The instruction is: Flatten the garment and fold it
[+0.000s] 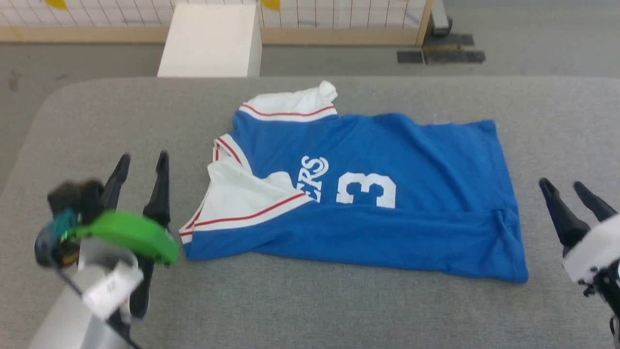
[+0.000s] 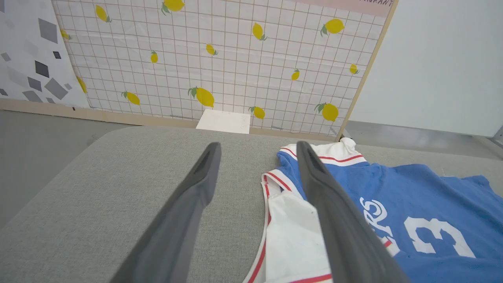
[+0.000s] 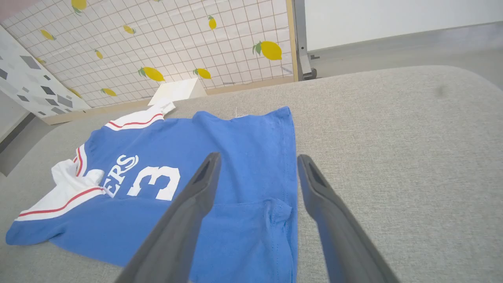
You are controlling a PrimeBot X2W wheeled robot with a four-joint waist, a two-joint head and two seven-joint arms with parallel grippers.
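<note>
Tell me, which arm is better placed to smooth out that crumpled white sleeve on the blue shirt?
Probably the left. Its open left gripper stands just beside the crumpled white sleeve of the garment. The right gripper, also open, sits past the opposite blue edge.

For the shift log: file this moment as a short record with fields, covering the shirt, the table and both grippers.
shirt: blue, white "3" and "ERS", creased, not flat
table: grey, padded, shirt lying near its middle
sleeve: white with red stripe, flopped over the blue front
left gripper: open, empty, beside the sleeve end, not touching the shirt
right gripper: open, empty, beside the opposite end, not touching the shirt
behind the table: white box, lemon-print panel
</note>
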